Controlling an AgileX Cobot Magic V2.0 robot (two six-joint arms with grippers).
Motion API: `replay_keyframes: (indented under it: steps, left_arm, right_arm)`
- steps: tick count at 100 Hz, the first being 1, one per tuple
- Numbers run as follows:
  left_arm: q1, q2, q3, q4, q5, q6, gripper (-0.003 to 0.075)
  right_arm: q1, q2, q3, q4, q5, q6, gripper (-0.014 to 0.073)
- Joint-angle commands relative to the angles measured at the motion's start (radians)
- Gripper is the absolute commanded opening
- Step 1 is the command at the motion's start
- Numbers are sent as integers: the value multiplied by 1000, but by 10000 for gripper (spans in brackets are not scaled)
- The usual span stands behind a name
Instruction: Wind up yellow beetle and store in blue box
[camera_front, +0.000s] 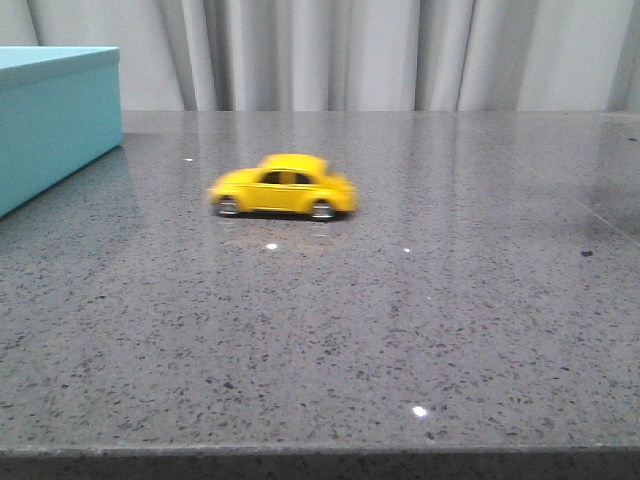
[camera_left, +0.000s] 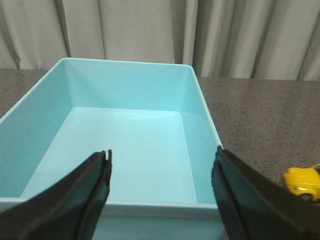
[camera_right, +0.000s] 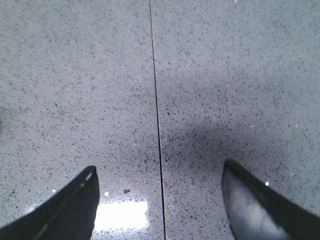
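The yellow beetle (camera_front: 283, 187) stands on its wheels on the grey speckled table, left of centre, side-on and blurred. It also shows at the edge of the left wrist view (camera_left: 304, 181). The blue box (camera_front: 52, 115) stands at the far left, open at the top. Its empty inside shows in the left wrist view (camera_left: 125, 150). My left gripper (camera_left: 161, 172) is open and empty, above the box's near wall. My right gripper (camera_right: 160, 185) is open and empty over bare table. Neither gripper shows in the front view.
A thin dark seam (camera_right: 156, 120) runs across the table between the right fingers. Pale curtains (camera_front: 380, 50) hang behind the table. The table's front edge (camera_front: 320, 452) runs along the bottom of the front view.
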Motion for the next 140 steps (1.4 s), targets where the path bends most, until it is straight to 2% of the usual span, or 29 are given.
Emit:
replay_keyframes:
  steps: [1,44,61,82,104,118,140]
  left_arm:
    - [-6,15,-36,-16,-73,2,429]
    - [-6,119,-129,-16,55,22,430]
    - [-18,219,-206,-16,113,139,432]
    - [-95,380,-352,-18,202,271,441]
    - [-203,577,-538,-18,290,428,592]
    - [-266,708,-659,-14,354,515,590]
    - [-349,913,-869,3,540,669,590]
  right_arm:
    - [1,-56,-20,-18,-65,-34,517]
    - [1,-276,216,55,-292,-53,517]
    - [1,-370,296,64,-335,-53,517]
    - [1,-455,333,91,-331,-53,517]
    - [1,-487,333,115,-331,-53,517]
    - [1,-487,333,116,-331,-53,517]
    - [1,-487,333,116,-331,-53,517]
